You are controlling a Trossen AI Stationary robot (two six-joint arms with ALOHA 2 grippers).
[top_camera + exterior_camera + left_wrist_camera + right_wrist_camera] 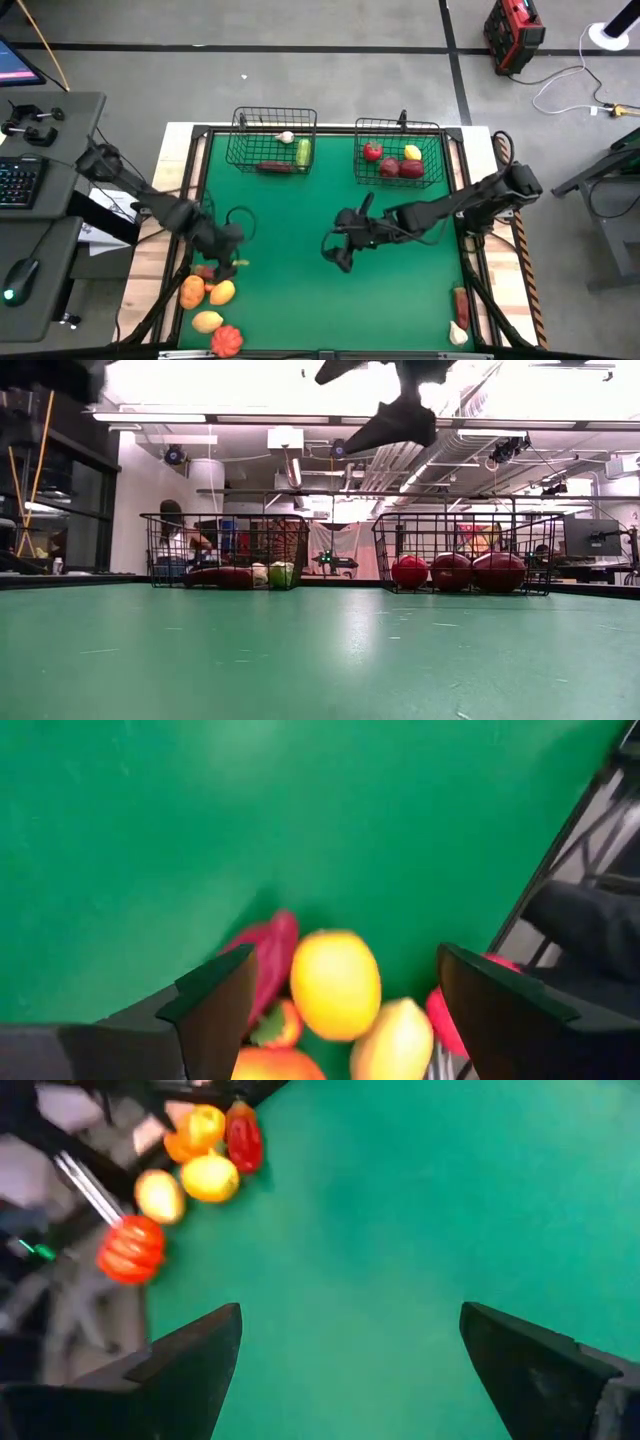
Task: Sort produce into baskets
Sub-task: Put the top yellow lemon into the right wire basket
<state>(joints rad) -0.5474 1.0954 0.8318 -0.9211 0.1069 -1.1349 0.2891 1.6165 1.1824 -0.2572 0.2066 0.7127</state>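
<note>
Pick-up step in hand. Near left corner of surface (300, 250): left hand (335, 995) wide, empty, poised over yellow fruit (335, 982). Mid-surface: right hand (350, 1345) wide, empty. Far edge: baskets (270, 140) part filled. Next: lower, close.

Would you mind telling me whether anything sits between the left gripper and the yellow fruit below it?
Nothing visible does: the left gripper hangs open directly over the yellow fruit, with only neighbouring produce beside it.

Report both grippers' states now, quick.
Left gripper: jaws open, holding nothing, above the produce pile at the table's near-left corner.
Right gripper: jaws open, empty, over the bare green mat mid-table.
</note>
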